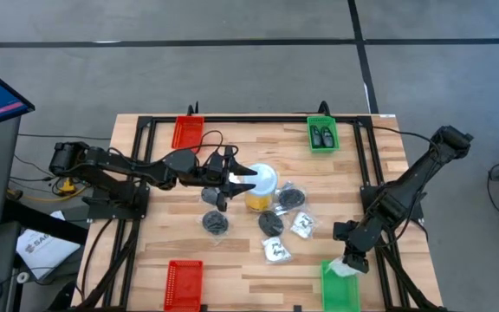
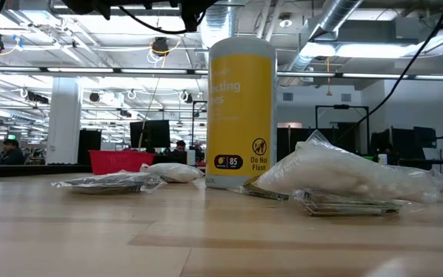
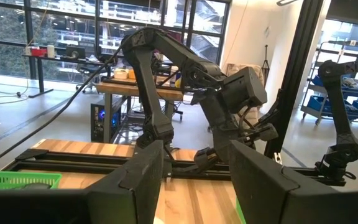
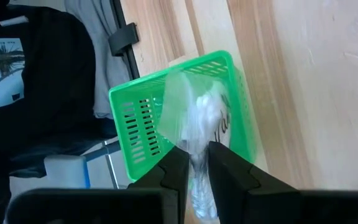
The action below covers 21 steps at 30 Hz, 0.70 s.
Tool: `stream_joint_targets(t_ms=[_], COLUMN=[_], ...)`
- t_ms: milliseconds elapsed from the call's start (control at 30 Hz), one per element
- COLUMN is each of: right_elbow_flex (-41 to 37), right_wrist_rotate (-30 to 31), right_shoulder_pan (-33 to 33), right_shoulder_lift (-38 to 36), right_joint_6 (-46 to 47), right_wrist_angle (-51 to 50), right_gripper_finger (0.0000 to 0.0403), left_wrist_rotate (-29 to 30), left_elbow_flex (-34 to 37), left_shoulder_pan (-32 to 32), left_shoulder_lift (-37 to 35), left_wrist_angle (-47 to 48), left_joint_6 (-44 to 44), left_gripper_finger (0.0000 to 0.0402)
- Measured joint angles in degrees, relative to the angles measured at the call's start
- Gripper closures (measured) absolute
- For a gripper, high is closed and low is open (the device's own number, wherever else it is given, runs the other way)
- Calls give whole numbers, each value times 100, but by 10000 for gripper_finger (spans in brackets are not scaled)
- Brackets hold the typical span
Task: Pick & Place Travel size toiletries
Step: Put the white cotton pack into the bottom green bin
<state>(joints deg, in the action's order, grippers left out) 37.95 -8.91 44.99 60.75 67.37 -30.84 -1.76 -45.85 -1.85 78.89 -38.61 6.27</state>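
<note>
The yellow jar [image 1: 261, 186] with its pale lid stood near the middle of the wooden table [image 1: 258, 260], and I take it as the landmark. The left gripper [image 1: 243, 180] was just beside the jar, on its left side, with the fingers [image 3: 135, 180] apart and nothing visible between them. On the jar's right side and in front of it lay several toiletry packets [image 1: 288, 198], clear bags with white or dark contents, close together and partly blocking the way around the jar. One more dark packet [image 1: 215, 223] lay in front of the jar to the left.

Well to the right of the jar, at the front edge of the table, the right gripper [image 1: 352, 263] hung over the near green tray [image 1: 340, 286]. Its fingers [image 4: 176, 165] stood only slightly apart, with the clear packet [image 4: 197, 118] of white contents between them; I could not tell if they were gripping it. The packet hung above the tray.

Behind the jar were a far green tray [image 1: 322, 133] with dark items and a red tray [image 1: 187, 133]; another red tray [image 1: 183, 282] was in front
</note>
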Motion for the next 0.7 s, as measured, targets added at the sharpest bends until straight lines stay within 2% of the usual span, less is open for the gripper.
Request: stream_joint_targets(t_ms=[400, 700], right_elbow_flex=[0, 0], right_wrist_rotate=[149, -80], right_shoulder_pan=[0, 0], right_shoulder_lift=[-1, -1], right_joint_6=[-35, -432], right_wrist_angle=[13, 786], right_gripper_finger=[320, 293], left_wrist_rotate=[0, 0], left_elbow_flex=[1, 1], left_shoulder_pan=[0, 0], left_shoulder_lift=[0, -235], left_wrist_angle=[2, 176], left_joint_6=[-1, -1], left_gripper_finger=[230, 230])
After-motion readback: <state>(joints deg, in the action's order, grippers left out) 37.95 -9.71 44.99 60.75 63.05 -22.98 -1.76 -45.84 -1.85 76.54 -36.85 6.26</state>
